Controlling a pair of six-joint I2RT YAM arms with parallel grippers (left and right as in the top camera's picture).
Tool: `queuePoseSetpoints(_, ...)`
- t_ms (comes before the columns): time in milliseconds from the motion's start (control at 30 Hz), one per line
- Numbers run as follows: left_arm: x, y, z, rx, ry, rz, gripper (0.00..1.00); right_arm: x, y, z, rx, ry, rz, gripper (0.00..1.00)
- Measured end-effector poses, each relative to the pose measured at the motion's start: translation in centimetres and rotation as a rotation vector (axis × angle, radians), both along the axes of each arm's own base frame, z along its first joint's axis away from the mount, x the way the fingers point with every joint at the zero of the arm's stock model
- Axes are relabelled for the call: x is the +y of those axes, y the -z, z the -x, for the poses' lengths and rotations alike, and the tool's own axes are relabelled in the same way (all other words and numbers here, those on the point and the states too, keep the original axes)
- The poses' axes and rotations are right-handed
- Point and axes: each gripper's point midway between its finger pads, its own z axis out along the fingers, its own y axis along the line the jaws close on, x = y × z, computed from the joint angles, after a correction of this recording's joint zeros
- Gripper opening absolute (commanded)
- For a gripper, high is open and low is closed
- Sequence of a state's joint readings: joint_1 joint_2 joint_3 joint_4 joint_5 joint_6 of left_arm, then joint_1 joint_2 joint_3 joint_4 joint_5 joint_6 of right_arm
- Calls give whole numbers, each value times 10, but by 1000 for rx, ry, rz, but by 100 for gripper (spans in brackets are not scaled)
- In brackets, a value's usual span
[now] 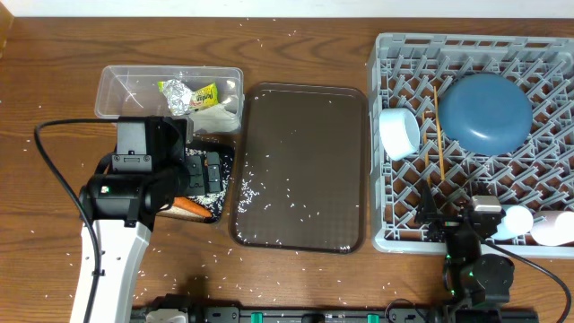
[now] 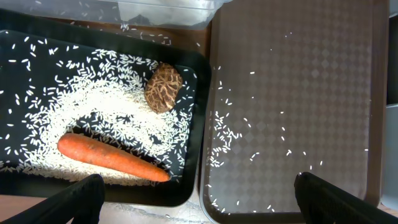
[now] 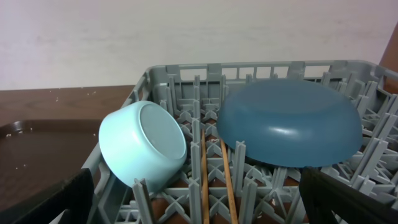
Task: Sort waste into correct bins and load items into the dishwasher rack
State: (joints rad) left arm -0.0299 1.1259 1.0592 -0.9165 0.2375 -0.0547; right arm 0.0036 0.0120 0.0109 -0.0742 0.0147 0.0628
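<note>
**Entry: loose white rice grains** (image 2: 118, 112)
- Location: most lie in the shallow black tray (image 2: 198, 124). The small orange carrot (image 2: 112, 157) is on the near side of that tray. The brown food lump (image 2: 163, 87) is toward its far right corner, apart from the carrot.
- Strays: grains dot the dark brown serving tray (image 2: 323, 74), thickest along its left edge, and speckle the desk (image 1: 54, 54).

**Fingers**
- The left fingers (image 2: 74, 202) are spread wide and empty above the black tray's near rim.
- The right fingers (image 3: 56, 202) are spread wide and empty at the near edge of the dishwasher rack (image 3: 186, 73).

**Step in hand (judged): clearing the stray grains**
- Single grains look too small to pinch, so sweeping or tipping suits better.
- Work toward the side just beside the black tray and keep the motion low.
- Grains could drop between the two trays.

**What each view adds**
- Left wrist: shows the lump and the rice heap, which the arm covers in the overhead view.
- Overhead: the only full view of the clear plastic tub (image 1: 112, 85), which holds the green-yellow printed wrapper (image 1: 202, 93) and the crumpled white tissue (image 1: 218, 114). A pale rounded thing (image 1: 518, 220) sits at the rack's near right corner, too hidden to name.
- Right wrist:
  - The large blue bowl (image 3: 289, 121) is upside down on the pegs.
  - The small light-blue bowl (image 3: 143, 144) is on its side with its foot toward the camera.
  - The wooden chopsticks (image 3: 204, 174) lie between the two bowls.
</note>
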Motion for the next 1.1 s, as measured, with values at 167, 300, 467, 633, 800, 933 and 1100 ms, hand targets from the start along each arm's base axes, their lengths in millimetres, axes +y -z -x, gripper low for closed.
queuePoseSetpoints(167, -1, -2, 3, -14, 3, 0, 98, 0, 0, 0, 0, 0, 0, 99)
queuePoseSetpoints(300, 5, -8, 23, -65, -10, -28, 98, 0, 0, 0, -1, 0, 0, 99)
queuePoseSetpoints(467, 21, -15, 52, -180, -60, -96, 98, 0, 0, 0, 0, 0, 0, 99)
queuePoseSetpoints(633, 31, -21, 73, -309, -98, -132, 98, 0, 0, 0, -1, 0, 0, 99)
queuePoseSetpoints(800, 33, -36, 65, -533, -123, -122, 98, 0, 0, 0, -1, 0, 0, 99)
queuePoseSetpoints(933, 33, -42, 56, -694, -136, -107, 98, 0, 0, 0, -1, 0, 0, 99)
queuePoseSetpoints(1100, 32, -32, 46, -836, -143, -91, 98, 0, 0, 0, -1, 0, 0, 99)
